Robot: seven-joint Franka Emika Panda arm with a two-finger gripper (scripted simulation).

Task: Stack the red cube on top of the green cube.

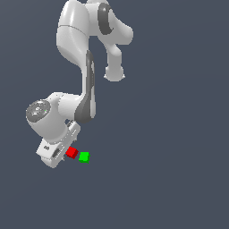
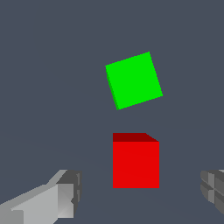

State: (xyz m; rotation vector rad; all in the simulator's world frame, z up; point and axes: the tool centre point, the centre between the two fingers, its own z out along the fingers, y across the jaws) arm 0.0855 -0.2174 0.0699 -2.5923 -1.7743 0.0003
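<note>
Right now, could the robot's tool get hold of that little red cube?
Not yet. In the wrist view the red cube sits just beyond the spread fingers of the open tool, with nothing between them. The green cube lies apart, beyond it.

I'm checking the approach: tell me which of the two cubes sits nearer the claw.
The red cube: it lies just beyond the open claw's fingertips, while the green cube sits apart, beyond it.
</note>
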